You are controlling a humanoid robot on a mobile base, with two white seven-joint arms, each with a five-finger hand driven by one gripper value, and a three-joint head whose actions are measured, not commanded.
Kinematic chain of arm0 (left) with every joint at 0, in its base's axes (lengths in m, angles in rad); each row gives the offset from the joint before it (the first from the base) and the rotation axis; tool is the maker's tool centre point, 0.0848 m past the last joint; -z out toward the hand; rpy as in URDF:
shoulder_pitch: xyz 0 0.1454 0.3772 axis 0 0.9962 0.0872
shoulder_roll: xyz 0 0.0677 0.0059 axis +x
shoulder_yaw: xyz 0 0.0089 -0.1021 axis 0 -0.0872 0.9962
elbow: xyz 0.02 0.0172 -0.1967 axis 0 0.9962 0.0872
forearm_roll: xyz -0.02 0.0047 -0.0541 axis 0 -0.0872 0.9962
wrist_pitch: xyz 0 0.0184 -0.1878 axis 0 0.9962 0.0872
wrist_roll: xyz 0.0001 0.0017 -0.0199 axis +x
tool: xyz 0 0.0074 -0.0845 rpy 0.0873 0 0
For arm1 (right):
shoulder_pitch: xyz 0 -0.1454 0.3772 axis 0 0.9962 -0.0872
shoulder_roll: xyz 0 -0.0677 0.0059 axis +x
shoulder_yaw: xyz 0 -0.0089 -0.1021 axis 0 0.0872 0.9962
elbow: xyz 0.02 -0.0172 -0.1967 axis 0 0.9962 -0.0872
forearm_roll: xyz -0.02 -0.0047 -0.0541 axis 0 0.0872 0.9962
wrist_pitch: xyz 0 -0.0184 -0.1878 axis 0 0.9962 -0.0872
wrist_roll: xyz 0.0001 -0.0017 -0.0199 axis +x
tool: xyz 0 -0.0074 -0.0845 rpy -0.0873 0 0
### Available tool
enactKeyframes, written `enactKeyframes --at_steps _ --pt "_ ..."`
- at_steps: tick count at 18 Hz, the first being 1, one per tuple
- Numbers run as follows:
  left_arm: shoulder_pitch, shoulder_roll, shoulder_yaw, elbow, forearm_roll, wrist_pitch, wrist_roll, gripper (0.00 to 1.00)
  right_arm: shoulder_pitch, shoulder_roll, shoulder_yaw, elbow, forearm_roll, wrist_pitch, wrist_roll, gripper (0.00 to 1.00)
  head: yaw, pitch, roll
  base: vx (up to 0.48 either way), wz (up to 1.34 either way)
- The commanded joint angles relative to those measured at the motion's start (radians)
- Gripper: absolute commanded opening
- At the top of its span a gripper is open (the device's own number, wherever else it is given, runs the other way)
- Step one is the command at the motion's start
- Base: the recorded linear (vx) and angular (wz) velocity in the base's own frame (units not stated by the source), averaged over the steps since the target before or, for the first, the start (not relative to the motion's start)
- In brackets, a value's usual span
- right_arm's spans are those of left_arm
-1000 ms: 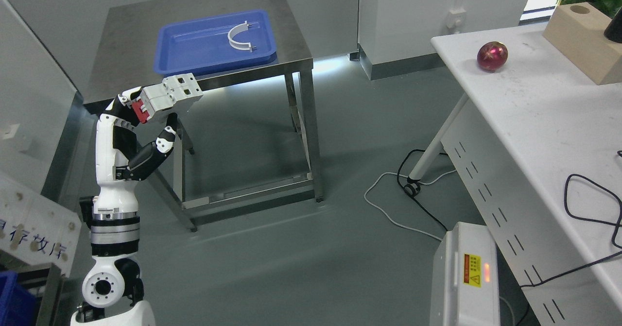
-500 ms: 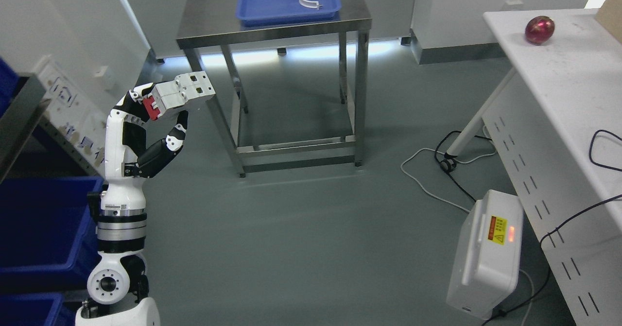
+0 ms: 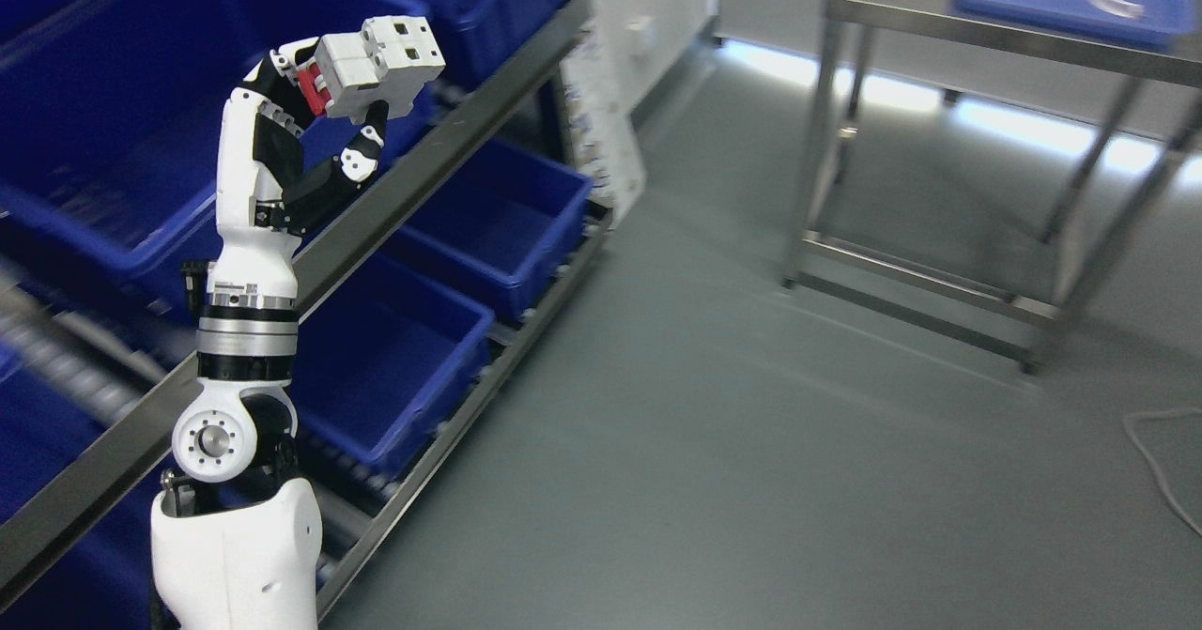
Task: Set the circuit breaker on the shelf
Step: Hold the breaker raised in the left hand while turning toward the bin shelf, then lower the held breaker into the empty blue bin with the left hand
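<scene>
While held, circuit breaker [image 3: 380,67] points right (tilted).

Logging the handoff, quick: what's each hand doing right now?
Left hand: closed on the circuit breaker, held up in front of the shelf.
Right hand: not in view.

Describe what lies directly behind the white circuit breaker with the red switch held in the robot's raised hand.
Behind the white circuit breaker, gripped by the left hand, stand blue plastic bins on the metal shelf rack. The breaker and hand cover part of the upper bin, so what is inside there cannot be seen.
</scene>
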Motion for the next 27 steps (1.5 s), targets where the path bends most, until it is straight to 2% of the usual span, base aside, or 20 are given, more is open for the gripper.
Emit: enactKeyframes --at_steps 1,6,9,11,13,15,20,24,27 --pt "-0.087 0.017 -0.033 -0.003 -0.035 0.082 0.003 0.06 0.017 -0.017 0.000 0.000 -0.001 -0.031 0.000 1.00 0.0000 0.000 0.000 -0.149 1.47" --pt "-0.153 0.017 -0.048 -0.001 -0.047 0.178 0.002 0.06 0.017 -0.017 0.000 -0.001 -0.001 -0.031 0.000 1.00 0.0000 0.000 0.000 -0.070 1.41" --pt "-0.159 0.022 -0.061 0.028 -0.145 0.239 -0.035 0.06 0.017 -0.017 0.000 0.000 -0.001 -0.031 0.000 1.00 0.0000 0.000 0.000 0.065 1.04" --pt "-0.192 0.098 -0.077 0.080 -0.160 0.302 -0.085 0.06 0.017 -0.017 0.000 0.000 -0.001 -0.031 0.000 1.00 0.0000 0.000 0.000 0.074 0.81" --pt "-0.260 0.213 -0.135 0.176 -0.170 0.306 -0.133 0.06 0.017 -0.017 0.000 0.000 0.001 -0.031 0.000 1.00 0.0000 0.000 0.000 0.086 0.66" --pt "-0.340 0.269 -0.191 0.271 -0.170 0.306 -0.167 0.07 0.017 -0.017 0.000 0.000 0.001 -0.031 0.000 1.00 0.0000 0.000 0.000 0.116 0.48" --pt "-0.524 0.261 -0.326 0.592 -0.196 0.306 -0.238 0.09 0.017 -0.017 0.000 0.000 0.001 -0.031 0.000 1.00 0.0000 0.000 0.000 0.140 0.19" --pt "-0.612 0.254 -0.450 0.773 -0.205 0.304 -0.299 0.09 0.017 -0.017 0.000 -0.001 -0.001 -0.031 0.000 1.00 0.0000 0.000 0.000 0.198 -0.07" --pt "-0.650 0.237 -0.496 0.975 -0.289 0.269 -0.325 0.09 0.017 -0.017 0.000 0.000 0.001 -0.031 0.000 1.00 0.0000 0.000 0.000 0.183 -0.19"
